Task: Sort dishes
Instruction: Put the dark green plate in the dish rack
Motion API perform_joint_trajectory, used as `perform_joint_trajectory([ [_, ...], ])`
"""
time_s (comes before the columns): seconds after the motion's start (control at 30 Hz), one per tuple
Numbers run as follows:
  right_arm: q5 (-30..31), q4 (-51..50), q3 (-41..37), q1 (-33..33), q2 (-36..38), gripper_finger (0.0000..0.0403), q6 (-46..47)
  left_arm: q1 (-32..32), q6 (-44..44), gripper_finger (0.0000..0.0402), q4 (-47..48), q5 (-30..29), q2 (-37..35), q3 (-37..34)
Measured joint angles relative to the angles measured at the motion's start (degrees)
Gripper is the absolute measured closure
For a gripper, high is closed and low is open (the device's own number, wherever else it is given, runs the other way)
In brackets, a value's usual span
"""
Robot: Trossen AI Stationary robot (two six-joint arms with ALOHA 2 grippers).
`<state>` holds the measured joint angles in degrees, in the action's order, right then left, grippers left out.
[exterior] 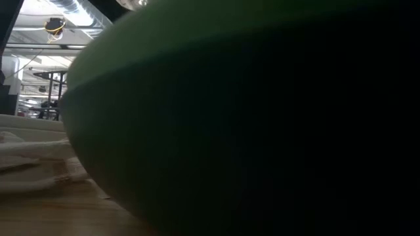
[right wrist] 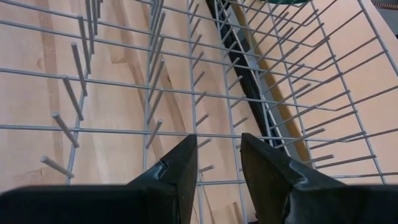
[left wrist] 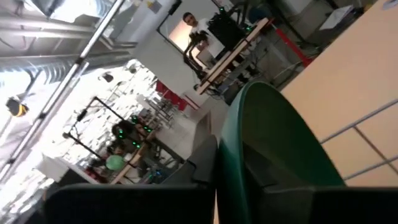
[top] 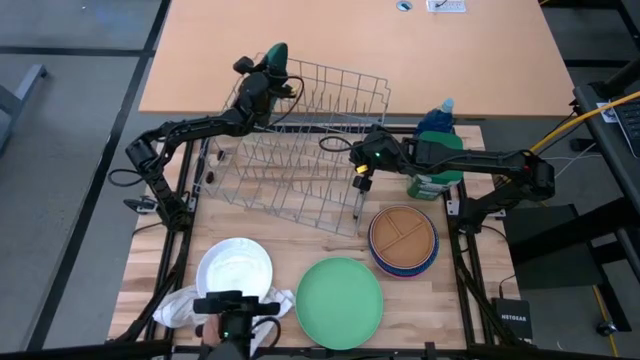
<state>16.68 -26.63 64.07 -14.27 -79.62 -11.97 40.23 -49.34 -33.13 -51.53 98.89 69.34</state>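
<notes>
A wire dish rack [top: 300, 150] stands mid-table. My left gripper [top: 268, 82] is at the rack's far left corner, shut on a dark green plate [top: 277, 56] that stands on edge. My right gripper [top: 361, 182] is at the rack's right side, pointing slantwise down. Its fingers are open, standing either side of a thin rack wire [right wrist: 200, 182]; whether they touch it I cannot tell. Near the front edge lie a white bowl [top: 234, 268] and a light green plate [top: 339, 302]. A tan-brown divided plate [top: 403, 236] rests in a blue dish [top: 400, 268]. My left gripper pinches the dark green plate by its rim [left wrist: 231, 168] between its two fingers. The fingers come roughly level from the table's left side. The plate stands on edge over the rack's far left corner; whether its lower rim rests in the rack is hidden.
A green-lidded container [top: 437, 165] with a blue-topped bottle [top: 445, 106] stands right of the rack, under my right arm. A white cloth [top: 180, 305] lies at the front left. The light green plate [exterior: 230, 131] fills the low view. A person [left wrist: 194, 25] stands far off in the room.
</notes>
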Motion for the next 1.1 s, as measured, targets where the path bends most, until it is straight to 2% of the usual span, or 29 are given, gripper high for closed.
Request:
perform_joint_trajectory([
  [0.3,-2.73,-0.4,0.0,0.01,0.01,0.0276,0.17,-0.02,7.63,0.0346,2.41,0.11,0.0,-0.07],
  [0.67,-2.86,-1.86,0.0,0.01,0.0,0.0276,0.17,0.03,23.5,0.0341,16.06,-0.7,-0.02,-0.1],
  [0.97,-3.32,-3.95,0.0,0.01,0.01,0.0276,2.73,-0.79,25.13,0.0339,17.01,-0.75,-0.04,-0.07],
  [1.1,-3.42,-3.98,0.0,0.01,0.01,0.0276,2.73,-0.92,25.02,0.0317,16.14,-1.25,-0.02,-0.15],
])
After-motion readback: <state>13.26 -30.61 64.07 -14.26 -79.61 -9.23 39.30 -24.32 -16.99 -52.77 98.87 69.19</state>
